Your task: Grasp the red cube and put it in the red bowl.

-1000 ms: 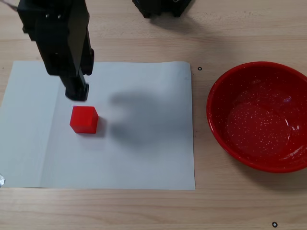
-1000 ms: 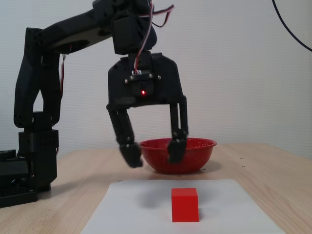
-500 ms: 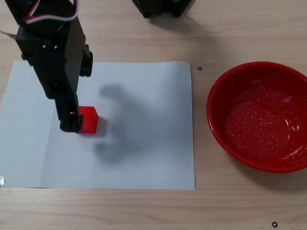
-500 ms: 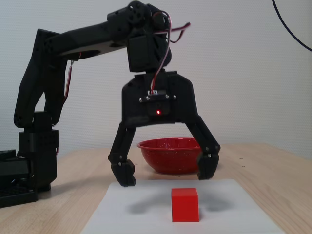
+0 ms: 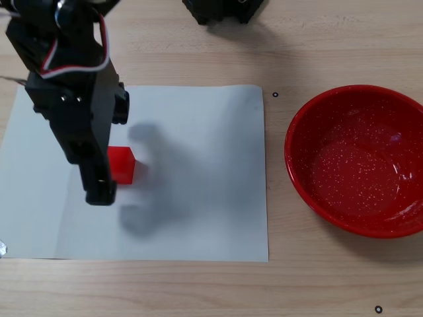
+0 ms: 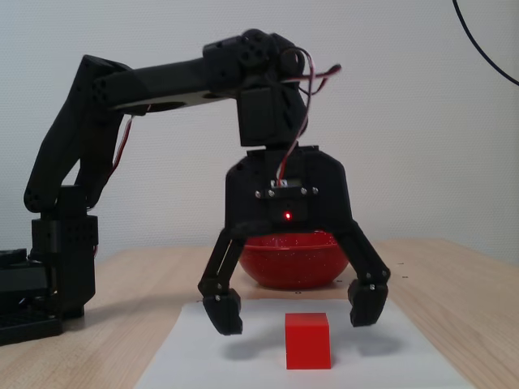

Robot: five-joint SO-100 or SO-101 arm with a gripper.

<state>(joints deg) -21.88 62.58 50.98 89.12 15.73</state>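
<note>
No legible text, label, brand, number or sign is present in either fixed view. The paper sheet, the red bowl, the red cube and the arm's black housing all carry no readable markings.

In the top-down fixed view the cube sits on the left part of a paper sheet lying on the table, the arm partly covering it. The bowl stands on the table right of the sheet, well apart from the cube. In the front fixed view the gripper hangs above the cube, fingertips spread to either side, with the bowl behind
</note>
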